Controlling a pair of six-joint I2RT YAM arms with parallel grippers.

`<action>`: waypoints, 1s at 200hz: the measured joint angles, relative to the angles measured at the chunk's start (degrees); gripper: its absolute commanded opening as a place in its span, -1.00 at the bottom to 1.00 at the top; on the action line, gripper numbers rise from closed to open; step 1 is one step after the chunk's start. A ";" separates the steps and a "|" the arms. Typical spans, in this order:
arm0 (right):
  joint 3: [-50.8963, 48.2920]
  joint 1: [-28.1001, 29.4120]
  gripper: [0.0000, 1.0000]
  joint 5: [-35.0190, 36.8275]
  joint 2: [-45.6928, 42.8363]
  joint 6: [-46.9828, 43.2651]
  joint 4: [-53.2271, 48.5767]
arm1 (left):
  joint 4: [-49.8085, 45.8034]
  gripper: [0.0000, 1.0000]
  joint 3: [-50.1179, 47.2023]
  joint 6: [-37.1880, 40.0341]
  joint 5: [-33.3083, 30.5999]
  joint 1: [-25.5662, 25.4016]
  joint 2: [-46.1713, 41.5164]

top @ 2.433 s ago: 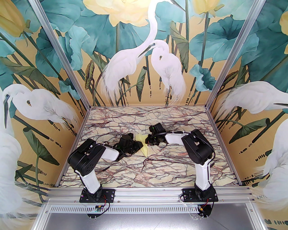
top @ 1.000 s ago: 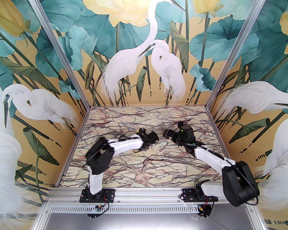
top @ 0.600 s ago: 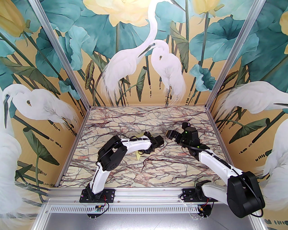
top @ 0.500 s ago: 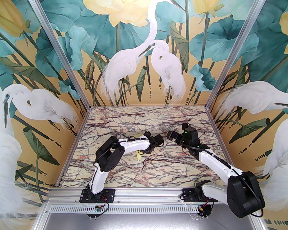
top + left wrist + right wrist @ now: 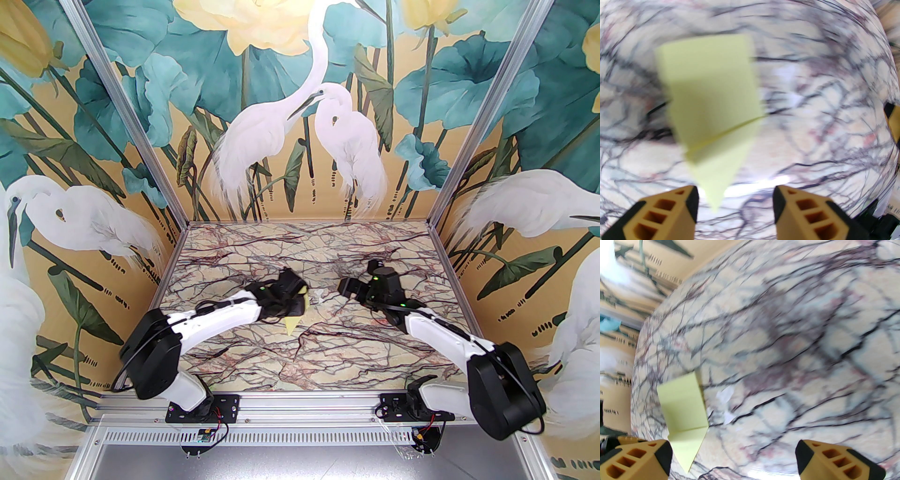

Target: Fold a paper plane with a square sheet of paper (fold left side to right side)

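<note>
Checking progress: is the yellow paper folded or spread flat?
Folded: the paper plane tapers to a point, with a crease line across it.

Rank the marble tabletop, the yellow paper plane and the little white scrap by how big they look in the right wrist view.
1. marble tabletop: largest by far.
2. paper plane: clearly smaller.
3. white scrap: smallest, blurred, just beside the plane.

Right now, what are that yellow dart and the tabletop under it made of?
The paper plane looks like thin matte pale yellow paper: sharp creases, flat folded layers. The table looks like veined marble, though its glossy sheen could equally be printed laminate.
</note>
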 measured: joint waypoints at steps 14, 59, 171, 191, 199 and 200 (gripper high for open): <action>1.66 2.62 0.84 0.74 1.44 0.00 0.00 | 1.84 -0.02 -3.43 -0.31 2.19 2.23 -0.13; 5.27 7.87 0.71 1.46 5.60 0.07 0.20 | 7.58 -0.02 -7.13 -0.48 6.73 6.27 0.15; 9.90 11.93 0.17 -3.13 17.84 1.81 1.97 | 15.45 -0.41 -8.83 -0.28 8.20 7.54 6.69; 10.69 12.13 0.07 -5.38 20.92 3.02 3.93 | 15.69 -0.41 -8.96 -0.28 8.22 7.54 6.64; 10.78 12.22 0.06 -6.38 22.12 3.56 4.76 | 15.85 -0.41 -9.05 -0.28 8.24 7.54 6.60; 10.80 12.24 0.06 -6.58 22.34 3.74 4.87 | 15.87 -0.41 -9.07 -0.28 8.22 7.54 6.60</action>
